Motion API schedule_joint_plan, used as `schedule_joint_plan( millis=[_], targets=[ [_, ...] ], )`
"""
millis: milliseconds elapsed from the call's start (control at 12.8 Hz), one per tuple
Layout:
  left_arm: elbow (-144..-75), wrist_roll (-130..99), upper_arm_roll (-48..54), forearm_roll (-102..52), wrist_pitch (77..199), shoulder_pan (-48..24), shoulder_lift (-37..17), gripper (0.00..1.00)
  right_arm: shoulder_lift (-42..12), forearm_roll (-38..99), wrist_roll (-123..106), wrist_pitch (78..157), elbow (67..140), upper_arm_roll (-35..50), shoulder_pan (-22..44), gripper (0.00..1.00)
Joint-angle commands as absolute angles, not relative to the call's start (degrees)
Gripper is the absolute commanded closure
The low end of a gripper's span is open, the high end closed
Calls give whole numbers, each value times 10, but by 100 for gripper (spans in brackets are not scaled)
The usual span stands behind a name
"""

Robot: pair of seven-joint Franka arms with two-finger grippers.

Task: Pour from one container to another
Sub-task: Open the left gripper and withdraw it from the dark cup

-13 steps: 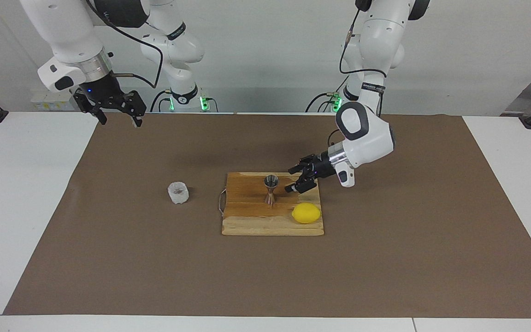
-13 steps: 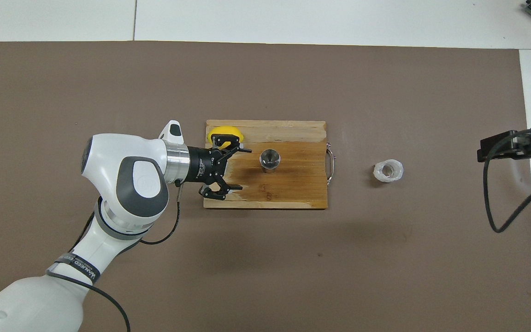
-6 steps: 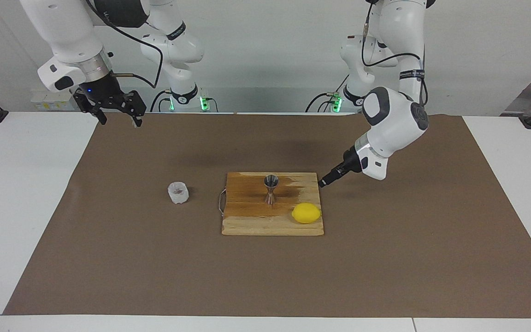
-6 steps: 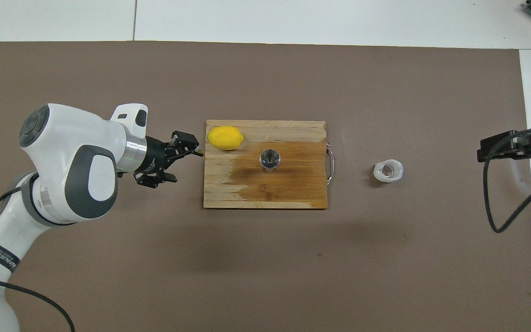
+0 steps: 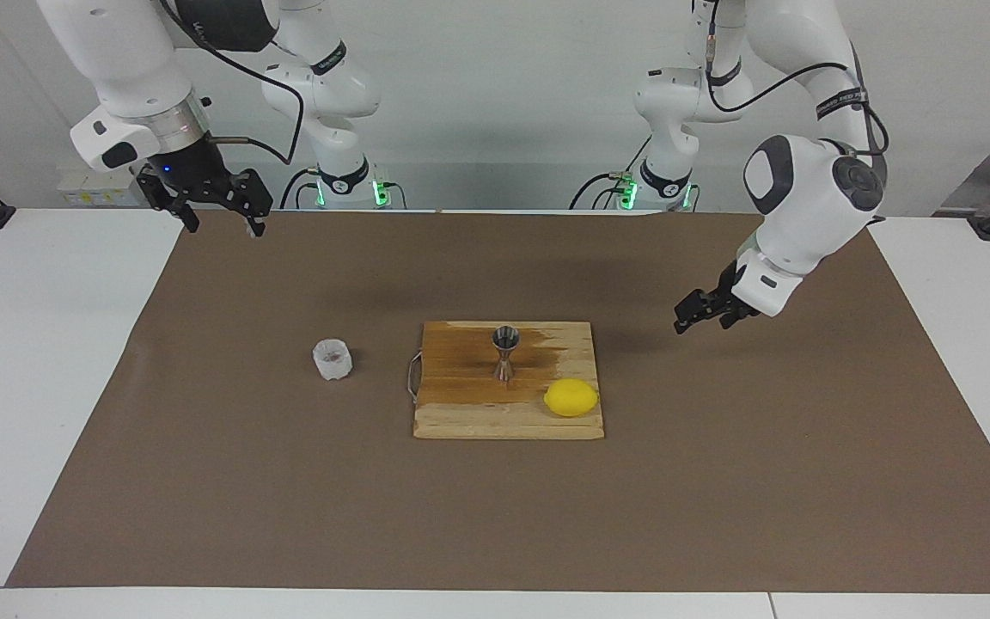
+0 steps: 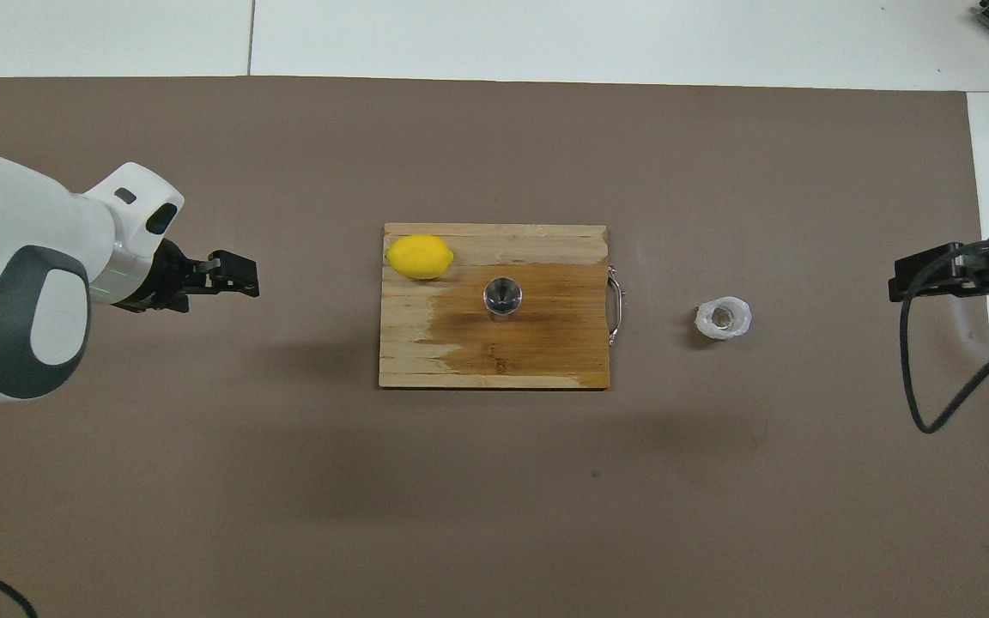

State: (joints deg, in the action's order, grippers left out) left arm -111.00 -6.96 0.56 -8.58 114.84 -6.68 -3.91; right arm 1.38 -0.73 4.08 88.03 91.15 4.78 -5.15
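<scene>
I see the jigger (image 5: 505, 351) as polished steel, shiny, standing on a wooden board (image 5: 461, 413) of planks; the wood around the jigger looks darker and glossier, its edges paler and dry. The lemon (image 5: 571, 397) beside the jigger has a smooth, slightly waxy skin. Off the board, the cup (image 5: 333, 359) is crinkled, translucent whitish plastic. Under the board lies a matt brown paper-like mat (image 5: 289, 481). The board's handle (image 6: 617, 293) is thin bright metal wire.

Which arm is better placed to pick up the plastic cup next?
Probably the right. The plastic cup sits on the mat toward the right arm's end of the table, with the cutting board between it and the left pincer. The right pincer waits at that end.
</scene>
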Motion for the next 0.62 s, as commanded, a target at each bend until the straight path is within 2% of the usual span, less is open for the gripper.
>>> schedule_joint_plan(
  millis=[0,156,546],
  targets=[
    [-1098,-28,11,-48,1129,-42,-2,0,20,4,47,880,918,51,-58,0],
    [-1079,-26,11,-47,1116,-28,23,0,20,4,47,880,918,51,-58,0],
    [-899,-20,12,-4,998,-33,-26,0,22,4,47,873,921,52,-58,0]
  ],
)
